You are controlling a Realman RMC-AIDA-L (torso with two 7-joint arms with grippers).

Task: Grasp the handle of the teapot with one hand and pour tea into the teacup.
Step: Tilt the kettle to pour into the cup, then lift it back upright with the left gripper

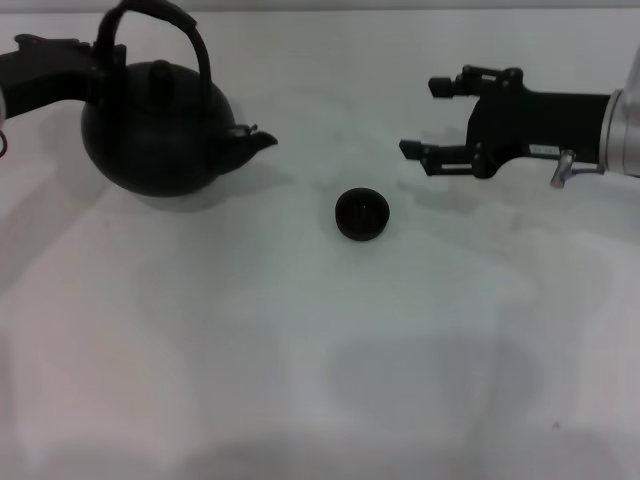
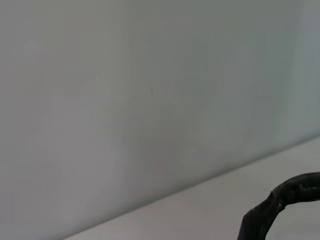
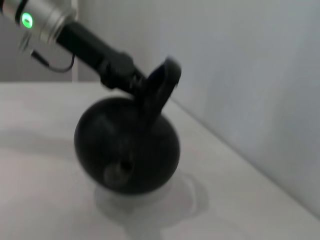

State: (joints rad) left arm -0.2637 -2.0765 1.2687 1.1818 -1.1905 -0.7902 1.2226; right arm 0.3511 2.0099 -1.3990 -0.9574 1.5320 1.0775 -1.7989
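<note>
Step in hand, as I judge it: grasp made on the handle [image 1: 160,30], pour not begun. My left gripper [image 1: 100,70] reaches in from the left edge of the head view and meets the handle's left leg just above the teapot [image 1: 160,125] shoulder. The right wrist view shows that arm [image 3: 85,45] running down to the handle and seemingly clamped there, so I take it as holding the handle. The fingers themselves are hidden against the black pot.

Teapot: sits far left on the table [image 1: 300,380], or hangs barely above it; I cannot tell which. Body roughly upright, spout [image 1: 255,140] pointing right toward the cup. Left wrist view shows only wall, table edge and a bit of the handle [image 2: 290,197].

Teacup [image 1: 362,214]: mid-table, upright, well apart from the spout, lower and to its right in the head view. I cannot tell whether it holds tea.

Next move calls for: lift clear, carry right until the spout tip hangs over the cup mouth, then tip slowly. Cup is tiny against the pot, so alignment must be close and the tilt gentle. Bail handle may let the pot swing.

Right gripper [image 1: 425,120]: idle, hovering right of the cup, forearm level, jaws spread wide, holding nothing.
</note>
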